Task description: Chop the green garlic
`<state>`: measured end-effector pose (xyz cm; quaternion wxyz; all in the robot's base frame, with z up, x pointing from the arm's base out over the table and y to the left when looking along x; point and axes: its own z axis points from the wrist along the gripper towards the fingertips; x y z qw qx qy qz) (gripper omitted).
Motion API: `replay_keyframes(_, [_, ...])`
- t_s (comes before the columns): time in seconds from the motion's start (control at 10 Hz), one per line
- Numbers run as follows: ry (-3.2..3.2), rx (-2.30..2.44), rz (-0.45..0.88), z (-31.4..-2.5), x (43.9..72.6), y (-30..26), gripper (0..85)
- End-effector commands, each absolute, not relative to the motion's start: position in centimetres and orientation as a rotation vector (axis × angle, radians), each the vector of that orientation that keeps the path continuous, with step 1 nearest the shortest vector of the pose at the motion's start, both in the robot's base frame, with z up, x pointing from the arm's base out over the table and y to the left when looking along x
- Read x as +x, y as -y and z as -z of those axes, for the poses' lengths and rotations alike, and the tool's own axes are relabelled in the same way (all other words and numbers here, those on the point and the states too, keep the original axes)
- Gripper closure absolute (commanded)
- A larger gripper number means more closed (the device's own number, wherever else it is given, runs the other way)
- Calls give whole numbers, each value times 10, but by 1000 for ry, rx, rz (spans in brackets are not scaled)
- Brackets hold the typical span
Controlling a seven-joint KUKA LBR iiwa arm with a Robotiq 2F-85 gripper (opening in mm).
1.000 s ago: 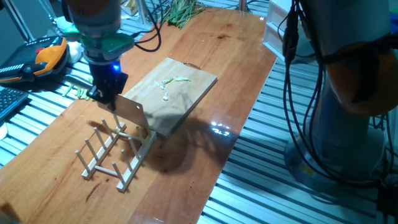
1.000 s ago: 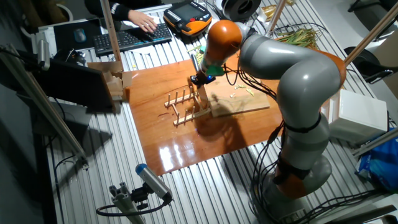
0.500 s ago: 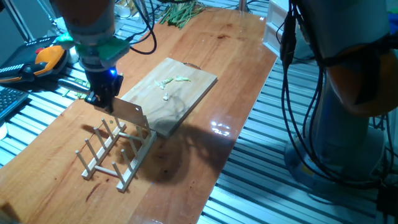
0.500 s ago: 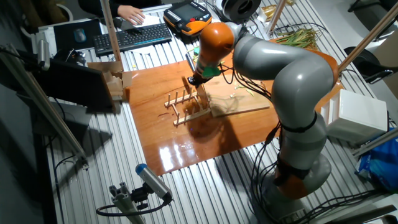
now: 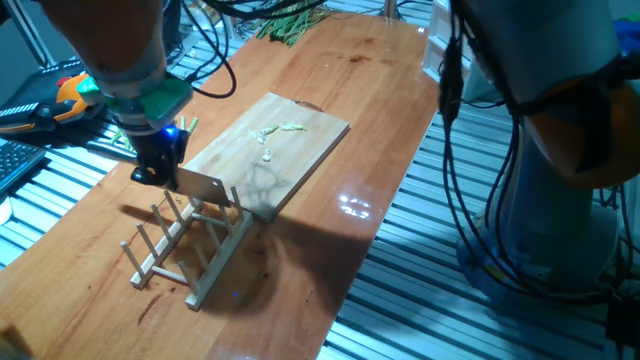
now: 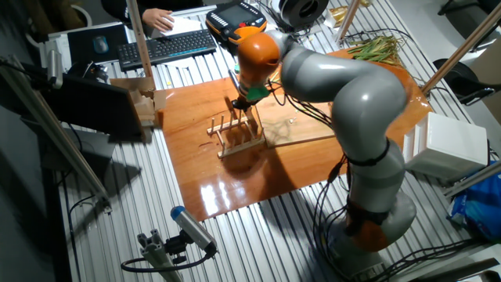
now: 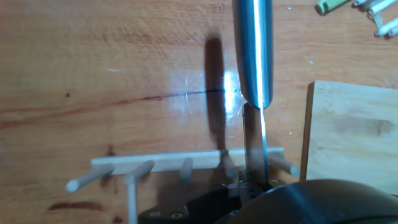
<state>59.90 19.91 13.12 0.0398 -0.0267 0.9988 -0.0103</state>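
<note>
Pale-green bits of the green garlic [image 5: 281,129] lie on the far half of the wooden cutting board [image 5: 300,160]; in the other fixed view they show as faint specks [image 6: 292,121]. My gripper [image 5: 157,165] is shut on the blade of a flat steel knife [image 5: 206,187], left of the board. The blade hangs just above the wooden peg rack [image 5: 186,243]. In the hand view the knife [image 7: 254,56] appears edge-on over the rack's rail [image 7: 186,164], with the board's corner [image 7: 348,134] to the right.
A bunch of long green stalks [image 5: 290,20] lies at the table's far end. Loose green pieces [image 7: 329,5] lie on the table near the board. An orange pendant [image 5: 75,92] and a keyboard [image 6: 164,47] sit beside the table. The arm's base [image 6: 376,219] stands at the right.
My gripper has lowered the knife a little over the peg rack. The garlic bits and the board have not moved.
</note>
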Motion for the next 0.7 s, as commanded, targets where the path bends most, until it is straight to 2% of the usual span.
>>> replay_keyframes(0.0, [-3066,-96,22,-128,603,-196,850])
replay_keyframes(0.2, [-3077,-98,19,-117,607,-194,850])
replay_keyframes(0.6, [-3082,-88,-5,-104,598,-197,850])
